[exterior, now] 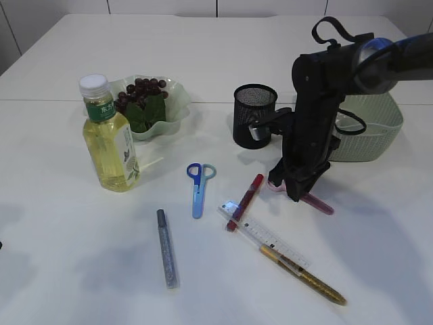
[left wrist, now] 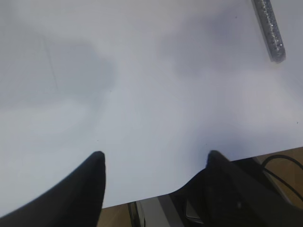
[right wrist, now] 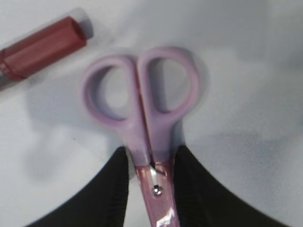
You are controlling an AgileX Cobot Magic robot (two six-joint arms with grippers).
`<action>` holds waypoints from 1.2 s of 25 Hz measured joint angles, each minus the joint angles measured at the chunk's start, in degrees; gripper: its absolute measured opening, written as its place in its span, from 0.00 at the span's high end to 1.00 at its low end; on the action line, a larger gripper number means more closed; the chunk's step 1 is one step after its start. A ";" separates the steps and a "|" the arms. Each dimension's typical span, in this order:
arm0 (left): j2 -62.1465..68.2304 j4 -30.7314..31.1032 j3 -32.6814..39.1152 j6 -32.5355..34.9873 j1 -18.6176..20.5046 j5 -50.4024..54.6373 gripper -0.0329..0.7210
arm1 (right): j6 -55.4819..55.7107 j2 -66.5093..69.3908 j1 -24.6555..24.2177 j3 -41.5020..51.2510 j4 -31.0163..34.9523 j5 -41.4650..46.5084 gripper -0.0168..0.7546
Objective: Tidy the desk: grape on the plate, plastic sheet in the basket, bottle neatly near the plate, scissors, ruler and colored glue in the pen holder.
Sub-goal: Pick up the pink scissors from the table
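My right gripper is down at the table, closing on the pink scissors just below their handles. The scissors lie flat. A red glue pen lies to their left and also shows in the right wrist view. Blue scissors, a clear ruler, a gold glue pen and a silver glue pen lie on the table. The black mesh pen holder stands behind. My left gripper is open and empty over the table's front edge, with the silver pen far ahead.
A green plate holding grapes stands at the back left, with a bottle of yellow drink upright in front of it. A pale green basket stands behind my right arm. I cannot make out a plastic sheet.
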 joint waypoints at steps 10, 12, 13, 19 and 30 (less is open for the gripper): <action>0.00 0.00 0.00 0.00 0.00 0.00 0.32 | -0.14 0.09 0.00 0.00 0.23 0.04 0.74; 0.00 0.00 0.00 0.00 0.00 0.00 0.32 | -0.14 0.09 0.00 0.00 0.23 0.04 0.75; 0.00 0.00 0.00 0.00 0.00 0.00 0.32 | -0.14 0.09 0.00 0.00 0.23 0.04 0.75; 0.00 0.00 0.00 0.00 0.00 0.00 0.32 | -0.29 0.09 0.00 -0.04 0.87 0.84 0.76; 0.00 0.00 0.00 0.00 0.00 0.00 0.32 | -0.29 0.09 0.00 -0.04 3.55 3.27 0.76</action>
